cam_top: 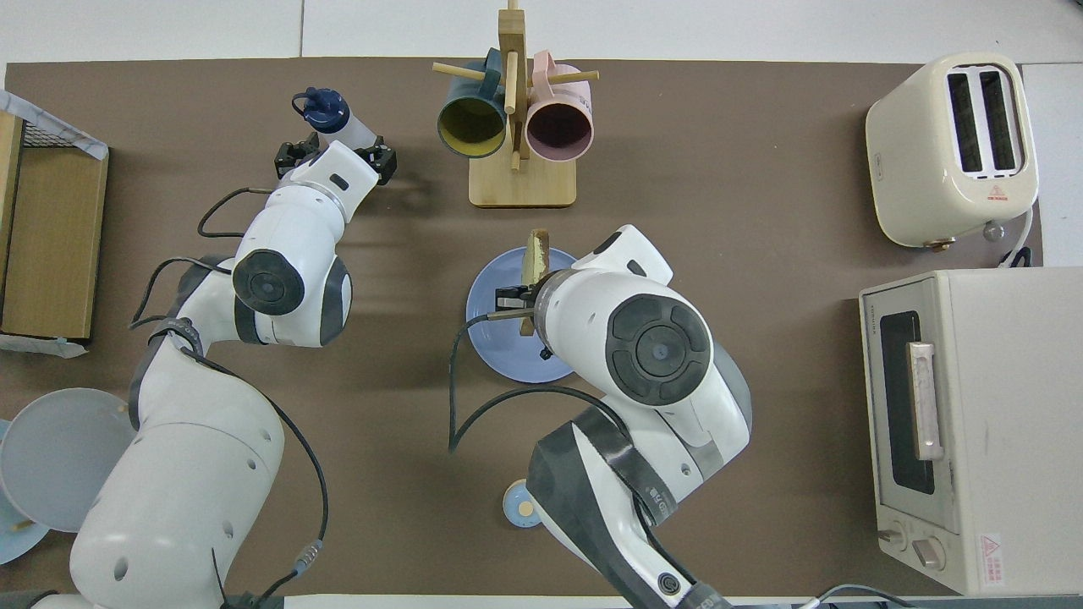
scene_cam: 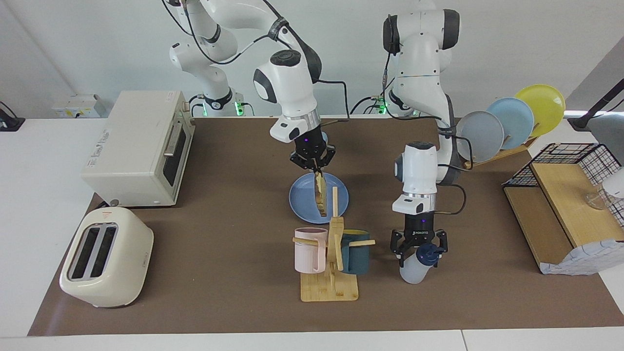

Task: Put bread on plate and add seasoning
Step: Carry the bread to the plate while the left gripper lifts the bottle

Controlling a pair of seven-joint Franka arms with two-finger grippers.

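Note:
The bread [scene_cam: 320, 195], a pale slice with brown crust, hangs on edge from my right gripper [scene_cam: 314, 169], which is shut on its top edge. It is over the round blue plate [scene_cam: 301, 201], its lower corner close to the plate's surface. In the overhead view the bread [cam_top: 534, 250] shows edge-on over the plate [cam_top: 491, 342], below the right gripper [cam_top: 518, 298]. The seasoning [scene_cam: 413, 269], a white bottle with a navy cap, stands tilted on the mat beside the mug rack. My left gripper [scene_cam: 418, 251] is open, its fingers either side of the bottle's upper part. From overhead, the seasoning [cam_top: 337, 123] shows just past the left gripper [cam_top: 336, 157].
A wooden rack with a pink and a dark teal mug [scene_cam: 330, 258] stands farther from the robots than the plate. A toaster [scene_cam: 105, 256] and toaster oven [scene_cam: 139, 146] fill the right arm's end. Upright plates [scene_cam: 507, 122] and a wire shelf [scene_cam: 560, 204] stand at the left arm's end. A bell [cam_top: 518, 506] sits near the robots.

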